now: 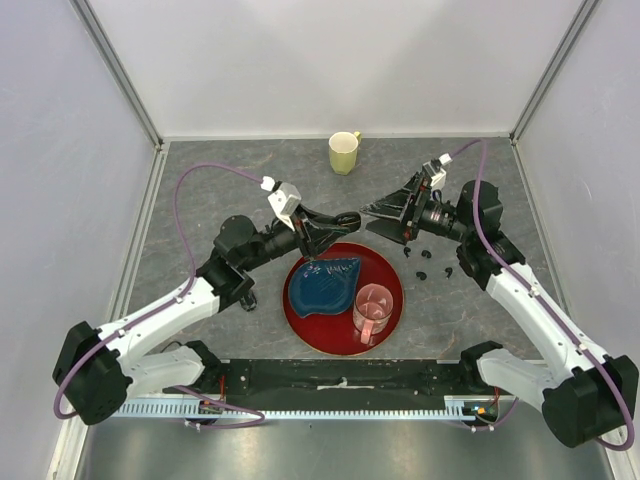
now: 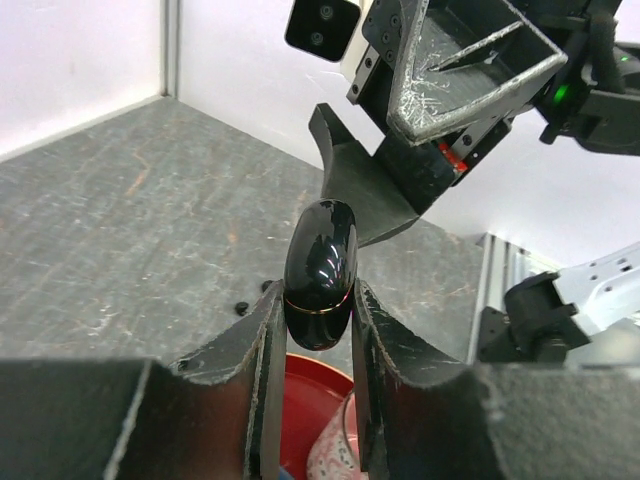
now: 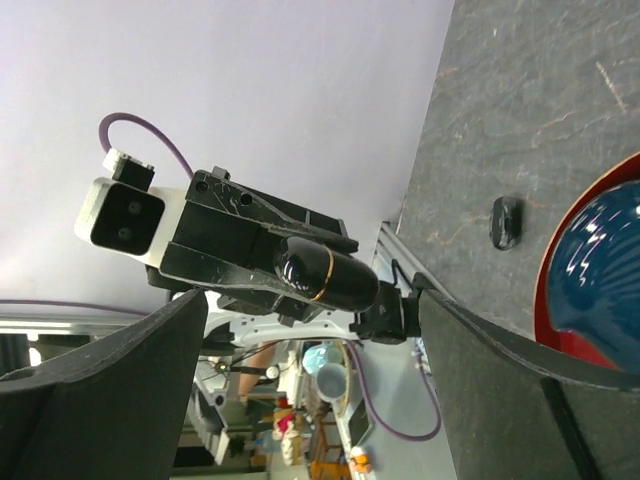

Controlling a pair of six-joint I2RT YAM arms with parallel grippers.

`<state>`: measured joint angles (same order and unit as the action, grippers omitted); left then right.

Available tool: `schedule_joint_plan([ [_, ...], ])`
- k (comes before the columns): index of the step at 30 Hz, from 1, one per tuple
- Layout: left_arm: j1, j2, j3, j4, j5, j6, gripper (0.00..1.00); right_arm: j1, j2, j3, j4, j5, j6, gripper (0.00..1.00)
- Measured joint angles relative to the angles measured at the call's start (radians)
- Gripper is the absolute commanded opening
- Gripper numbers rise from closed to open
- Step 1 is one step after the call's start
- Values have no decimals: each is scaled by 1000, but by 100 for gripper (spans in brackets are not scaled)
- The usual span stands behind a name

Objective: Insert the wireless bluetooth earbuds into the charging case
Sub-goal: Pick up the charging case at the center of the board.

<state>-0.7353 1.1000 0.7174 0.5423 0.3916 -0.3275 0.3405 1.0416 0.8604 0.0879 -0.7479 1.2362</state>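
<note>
The glossy black charging case [image 2: 322,270], closed along its gold seam, stands up between the fingers of my left gripper [image 2: 318,300], which is shut on it above the table. In the top view that left gripper [image 1: 345,220] meets my right gripper [image 1: 372,218] over the far edge of the tray. My right gripper [image 3: 312,290] is open wide, one finger on each side of the charging case [image 3: 325,272] without touching it. Several tiny black earbuds [image 1: 421,275] lie on the grey table under the right arm; two earbuds [image 2: 240,307] show in the left wrist view.
A round red tray [image 1: 320,335] in front of the arms carries a blue leaf-shaped dish [image 1: 325,282] and a pink glass mug [image 1: 372,310]. A yellow-green cup [image 1: 344,152] stands by the back wall. A second black case [image 3: 506,222] lies on the table beside the tray.
</note>
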Motion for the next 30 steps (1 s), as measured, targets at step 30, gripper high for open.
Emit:
schedule_joint_plan([
  [30, -37, -26, -5, -34, -51, 165, 2, 62, 97, -58, 143, -36, 240, 68],
])
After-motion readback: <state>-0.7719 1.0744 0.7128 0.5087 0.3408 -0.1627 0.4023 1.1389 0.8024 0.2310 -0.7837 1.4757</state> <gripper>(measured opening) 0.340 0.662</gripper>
